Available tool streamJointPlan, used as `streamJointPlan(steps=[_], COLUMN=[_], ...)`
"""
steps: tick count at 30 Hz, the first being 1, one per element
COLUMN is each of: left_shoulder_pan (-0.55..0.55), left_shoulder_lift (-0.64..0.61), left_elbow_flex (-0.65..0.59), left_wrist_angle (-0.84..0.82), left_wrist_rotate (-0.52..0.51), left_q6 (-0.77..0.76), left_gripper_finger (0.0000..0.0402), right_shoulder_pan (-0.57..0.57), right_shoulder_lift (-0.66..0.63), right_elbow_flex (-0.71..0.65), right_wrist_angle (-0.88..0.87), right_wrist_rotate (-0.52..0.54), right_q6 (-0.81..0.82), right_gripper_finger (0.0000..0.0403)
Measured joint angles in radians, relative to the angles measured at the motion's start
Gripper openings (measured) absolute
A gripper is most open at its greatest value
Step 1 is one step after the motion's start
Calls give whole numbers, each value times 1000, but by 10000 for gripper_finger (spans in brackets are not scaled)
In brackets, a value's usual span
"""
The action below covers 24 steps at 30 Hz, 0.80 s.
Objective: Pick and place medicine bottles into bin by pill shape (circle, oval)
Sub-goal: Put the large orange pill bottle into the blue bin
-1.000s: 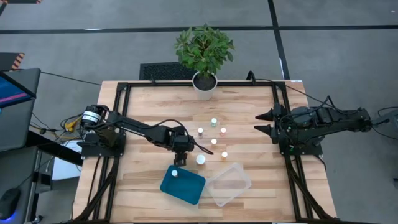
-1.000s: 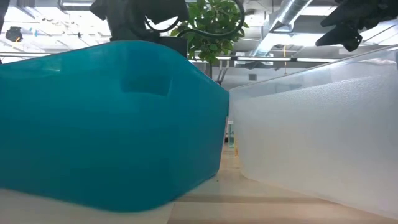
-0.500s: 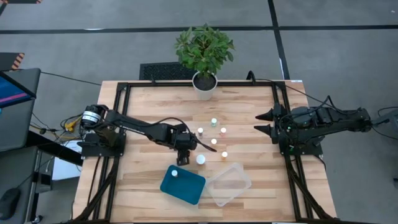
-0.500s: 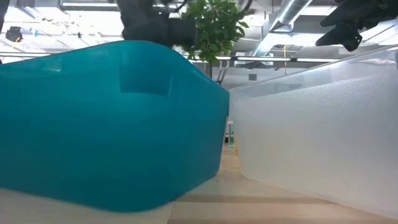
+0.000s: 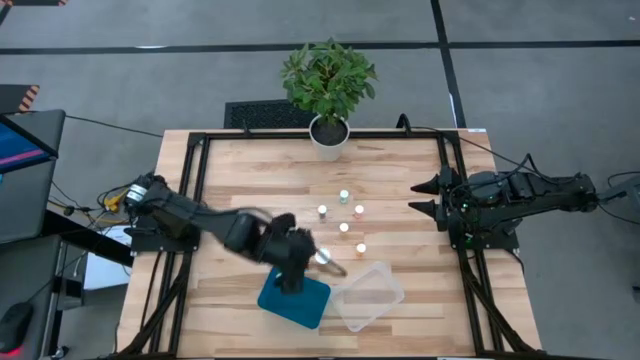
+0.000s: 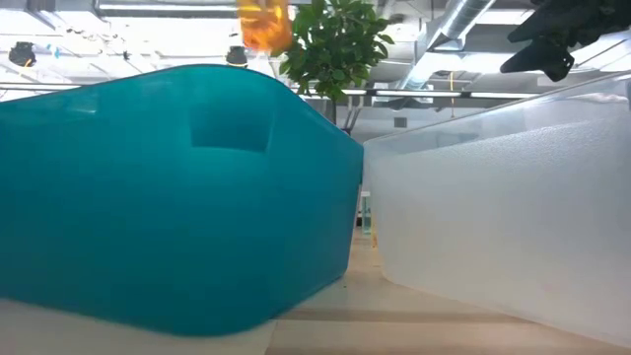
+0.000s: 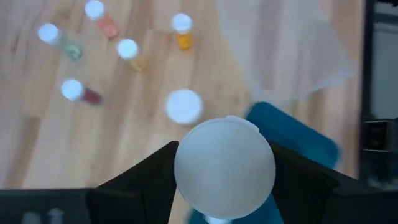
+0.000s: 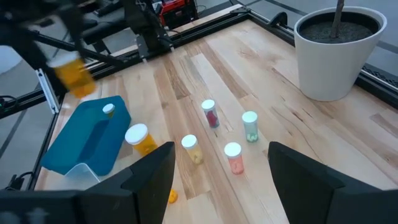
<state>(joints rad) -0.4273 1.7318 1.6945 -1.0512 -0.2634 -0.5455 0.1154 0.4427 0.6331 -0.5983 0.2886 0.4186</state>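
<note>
One wide orange bottle [image 7: 224, 168] sits clamped between our left gripper's [image 5: 292, 268] fingers, carried up over the far edge of the blue bin [image 5: 310, 305], probably so it can drop in beside the small bottle [image 8: 109, 110] already lying there. Our right gripper [image 5: 424, 196] waits, jaws apart, at the table's far right side, well clear. Another wide bottle [image 5: 323, 257] stands just beside the blue bin, with five little ones, like this one [image 5: 344, 196], spread out toward the plant pot [image 5: 328, 138]. Clear bin [image 5: 368, 296] touches the blue one, so we'd say sideways room is tight there; plenty of open wood elsewhere.
</note>
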Motion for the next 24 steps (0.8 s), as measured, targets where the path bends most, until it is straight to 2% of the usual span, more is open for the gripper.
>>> streamJointPlan(steps=[6,11,24], left_shoulder_pan=[-175,-248,-260], left_shoulder_lift=[3,5,15], left_elbow_flex=[-61,-152,-305], left_wrist_angle=[0,23,131], left_wrist_rotate=[-73,-119,-110], left_q6=[-240,-397,-430], left_gripper_finger=[211,211,210], right_shoulder_pan=[0,0,0], right_shoulder_lift=[0,0,0], right_elbow_flex=[0,0,0], right_wrist_angle=[0,0,0], right_wrist_rotate=[-1,-1,-2], right_q6=[0,0,2], right_gripper_finger=[271,271,271])
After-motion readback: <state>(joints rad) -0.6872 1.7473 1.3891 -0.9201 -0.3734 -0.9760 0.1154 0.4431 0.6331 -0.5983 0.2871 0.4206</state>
